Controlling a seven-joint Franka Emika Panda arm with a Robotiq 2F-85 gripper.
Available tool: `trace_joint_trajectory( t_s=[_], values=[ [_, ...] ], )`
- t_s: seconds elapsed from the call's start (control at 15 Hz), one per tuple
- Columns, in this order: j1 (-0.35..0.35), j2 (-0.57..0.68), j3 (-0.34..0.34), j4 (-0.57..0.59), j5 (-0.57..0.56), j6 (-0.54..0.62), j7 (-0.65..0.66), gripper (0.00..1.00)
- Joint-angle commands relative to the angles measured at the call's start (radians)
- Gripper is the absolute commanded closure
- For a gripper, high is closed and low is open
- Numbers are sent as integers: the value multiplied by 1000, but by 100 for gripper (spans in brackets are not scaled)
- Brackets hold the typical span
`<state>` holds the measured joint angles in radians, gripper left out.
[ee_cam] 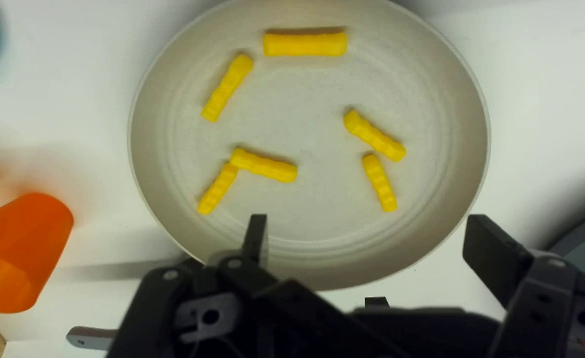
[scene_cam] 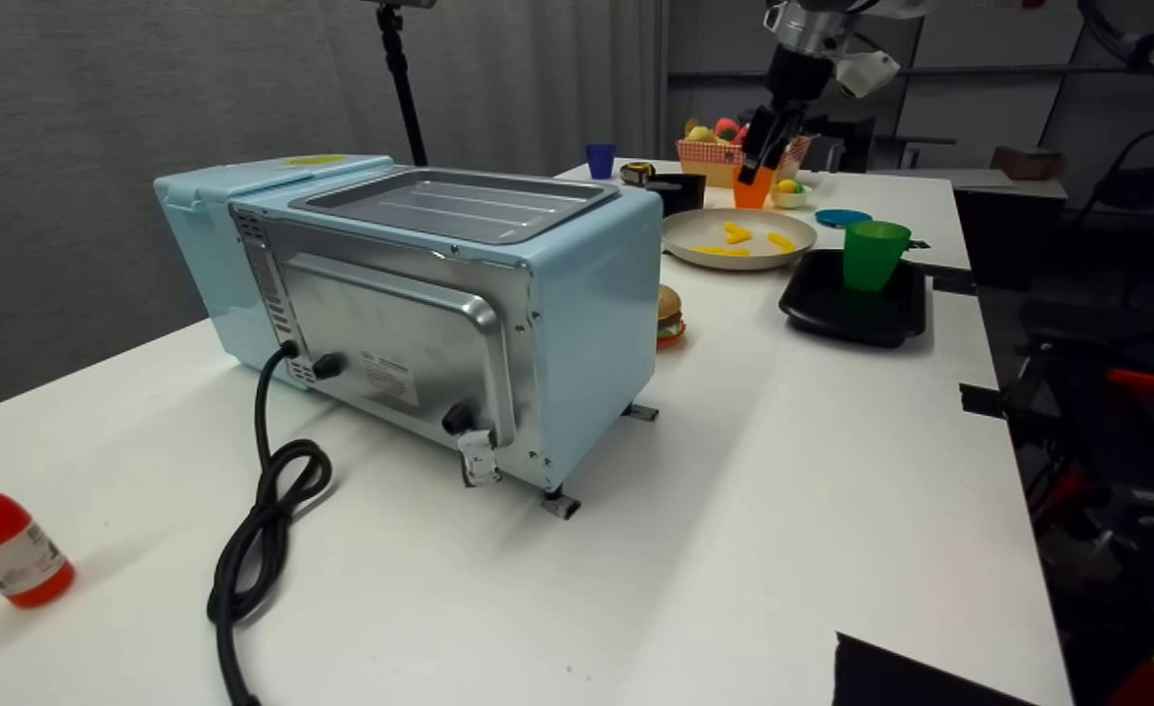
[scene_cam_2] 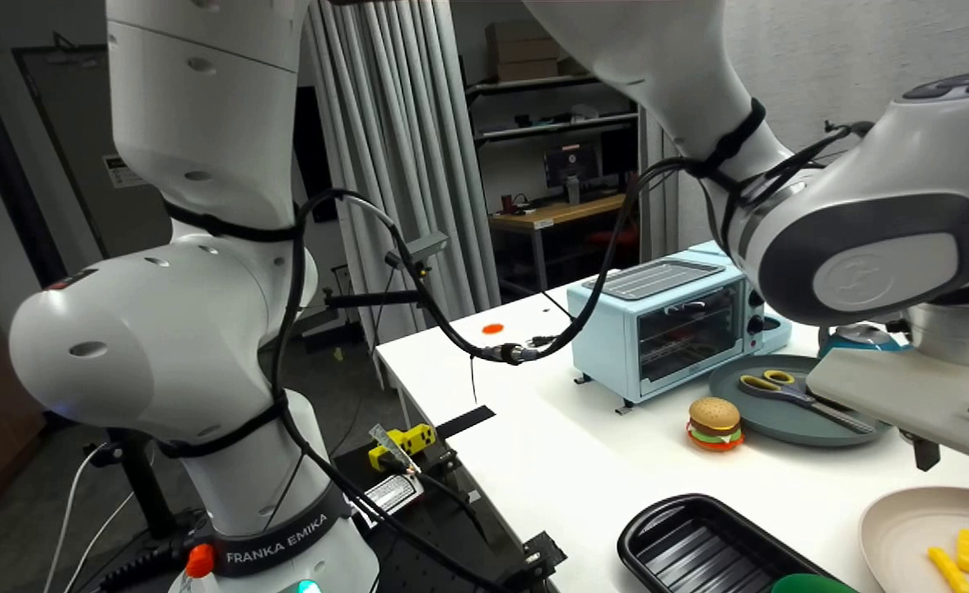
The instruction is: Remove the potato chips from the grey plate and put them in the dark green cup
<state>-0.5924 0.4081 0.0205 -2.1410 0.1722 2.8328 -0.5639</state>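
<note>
The gripper (ee_cam: 367, 222) is wide and holds nothing, its height hard to tell, so it should go down slowly to the chips (ee_cam: 227, 88) on the plate (ee_cam: 312, 109), pinch a lone one across its middle, and take it to the cup (scene_cam: 871, 257) in the tray (scene_cam: 815, 294).

Green cup (scene_cam_2: 812, 584), grey plate (scene_cam_2: 904, 527), cropped in an exterior view
</note>
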Motion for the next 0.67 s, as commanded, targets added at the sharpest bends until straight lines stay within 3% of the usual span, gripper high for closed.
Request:
trace_joint_trajectory(
  t_s=[0.0,0.27,0.6],
  values=[
    [88,125,-71,184,-59,-111,122,0],
    [124,215,-109,297,-81,-237,171,0],
    [73,276,-52,380,-50,-368,34,0]
  ],
)
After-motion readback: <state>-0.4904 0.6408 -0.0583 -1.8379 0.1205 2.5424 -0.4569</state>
